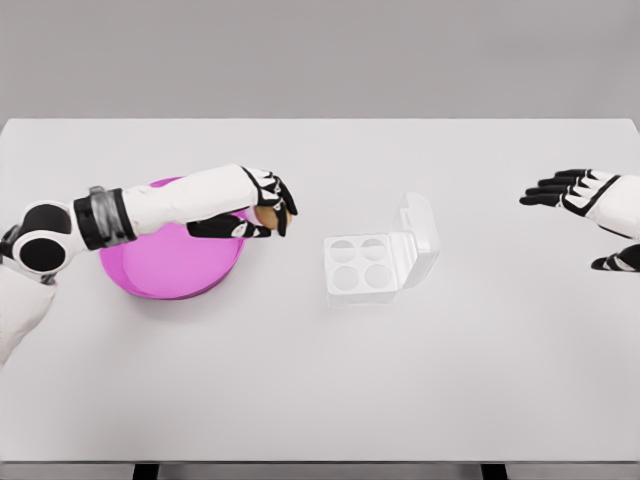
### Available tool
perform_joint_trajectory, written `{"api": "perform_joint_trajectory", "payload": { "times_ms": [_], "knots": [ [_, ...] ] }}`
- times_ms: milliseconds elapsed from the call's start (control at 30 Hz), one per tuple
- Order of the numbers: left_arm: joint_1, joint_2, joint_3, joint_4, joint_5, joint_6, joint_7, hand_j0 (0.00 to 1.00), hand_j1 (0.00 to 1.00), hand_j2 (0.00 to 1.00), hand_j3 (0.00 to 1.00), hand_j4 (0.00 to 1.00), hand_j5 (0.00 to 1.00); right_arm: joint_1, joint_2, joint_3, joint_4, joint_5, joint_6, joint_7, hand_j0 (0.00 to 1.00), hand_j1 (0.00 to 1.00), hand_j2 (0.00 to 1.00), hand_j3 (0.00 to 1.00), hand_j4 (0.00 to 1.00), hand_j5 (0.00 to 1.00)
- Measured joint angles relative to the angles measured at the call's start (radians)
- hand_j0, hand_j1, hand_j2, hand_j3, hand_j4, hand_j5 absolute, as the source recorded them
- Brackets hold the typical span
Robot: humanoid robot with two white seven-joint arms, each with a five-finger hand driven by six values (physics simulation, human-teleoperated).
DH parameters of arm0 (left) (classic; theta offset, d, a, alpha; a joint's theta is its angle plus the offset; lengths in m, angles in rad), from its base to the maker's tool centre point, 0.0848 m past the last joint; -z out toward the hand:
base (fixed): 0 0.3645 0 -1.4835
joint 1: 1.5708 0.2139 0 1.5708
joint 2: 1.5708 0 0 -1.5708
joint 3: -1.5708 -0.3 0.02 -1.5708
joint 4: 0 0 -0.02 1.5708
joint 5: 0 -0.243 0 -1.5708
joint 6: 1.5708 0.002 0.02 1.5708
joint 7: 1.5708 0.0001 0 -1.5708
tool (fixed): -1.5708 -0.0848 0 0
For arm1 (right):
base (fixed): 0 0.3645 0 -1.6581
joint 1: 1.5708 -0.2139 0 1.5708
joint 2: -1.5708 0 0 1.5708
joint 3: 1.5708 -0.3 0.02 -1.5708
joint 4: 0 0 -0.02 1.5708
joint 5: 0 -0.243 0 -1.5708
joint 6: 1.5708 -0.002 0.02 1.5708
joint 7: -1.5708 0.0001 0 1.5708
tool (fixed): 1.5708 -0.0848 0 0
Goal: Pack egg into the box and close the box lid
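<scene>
Your left hand point(262, 208): fingers curled around egg point(270, 215), over pink plate point(170, 265) rim at 2 o'clock. Box point(375, 262) at 3 o'clock of plate, lid open, cups unfilled. Right hand point(585, 195): fingers spread, holding nothing, above tabletop point(320, 390).

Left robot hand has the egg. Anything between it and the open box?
Nothing visible. The left robot hand holds the egg at the right edge of the pink plate. Bare table lies between it and the box, whose lid stands open with four empty cups.
</scene>
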Motion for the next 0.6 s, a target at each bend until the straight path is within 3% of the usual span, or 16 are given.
{"api": "perform_joint_trajectory", "payload": {
  "times_ms": [200,600],
  "knots": [
    [0.003,-0.029,-0.015,-0.013,-0.001,0.0,0.0,0.39,0.39,0.39,0.39,0.39,0.39,-0.054,0.01,-0.001,0.001,0.063,0.0,0.0,1.0,1.0,1.0,1.0,1.0,1.0],
    [0.041,-0.048,-0.052,-0.087,-0.001,0.0,0.0,0.39,0.39,0.39,0.39,0.39,0.39,-0.02,0.043,0.004,0.001,0.015,0.0,0.0,1.0,1.0,1.0,1.0,1.0,1.0]
  ]
}}
